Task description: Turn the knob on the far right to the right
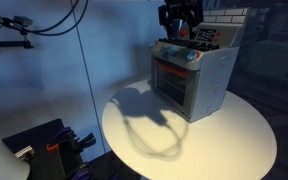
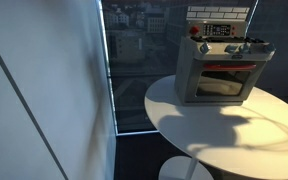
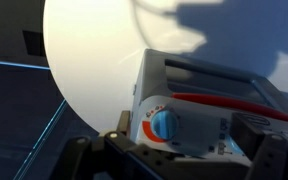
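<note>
Tool (image 1: pixel 180 30) hangs over the top of the grey toy oven (image 1: pixel 196 88). Its jaws are wide apart, with nothing between them and no contact with anything.

Wrist view:
- The fingers (image 3: pixel 89 160) sit at the lower corners of the frame, with the oven's control panel in the gap between them.
- The knob (image 3: pixel 164 125) is the light-blue round one at the end of that panel, at the oven's top front corner, on a white-and-red label.
- It lies between the lines of the two fingers but clear of both.
- The rest of the knob row is cut off or blurred here.
- The oven door and its handle bar (image 3: pixel 209 72) show past the panel, and the door looks closed.

Exterior views:
- In both, the oven stands upright on the round white counter (image 1: pixel 229 140), set toward the far edge, with its front facing the counter's middle.
- The knob row is small, but single knobs can be told apart.
- The arm's shadow (image 1: pixel 149 125) falls across the bare middle of the counter in front of the oven.
- A window (image 2: pixel 134 40) sits beyond the counter's edge.
</note>
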Controlling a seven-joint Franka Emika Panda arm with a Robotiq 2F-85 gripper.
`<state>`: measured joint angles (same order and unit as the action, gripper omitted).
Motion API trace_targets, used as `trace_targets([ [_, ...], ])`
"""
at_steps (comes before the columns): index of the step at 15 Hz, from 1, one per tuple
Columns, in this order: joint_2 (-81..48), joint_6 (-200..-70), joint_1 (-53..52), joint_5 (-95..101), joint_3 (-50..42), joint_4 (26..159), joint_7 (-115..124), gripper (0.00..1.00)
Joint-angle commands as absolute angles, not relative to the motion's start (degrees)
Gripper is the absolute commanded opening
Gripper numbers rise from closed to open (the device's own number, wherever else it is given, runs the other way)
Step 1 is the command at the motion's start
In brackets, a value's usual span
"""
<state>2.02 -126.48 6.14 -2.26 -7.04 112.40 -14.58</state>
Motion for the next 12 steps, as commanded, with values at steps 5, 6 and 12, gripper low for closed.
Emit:
trace_targets([
  [5,1.7,-138.6,6.5,-6.1,-7.5,116.6,-17.5,1.00],
  [6,1.8,-139.8,6.5,-6.9,-7.5,117.3,-17.8,1.00],
  [12,2.2,-143.0,6.4,-11.8,-7.5,119.8,-19.0,1.00],
])
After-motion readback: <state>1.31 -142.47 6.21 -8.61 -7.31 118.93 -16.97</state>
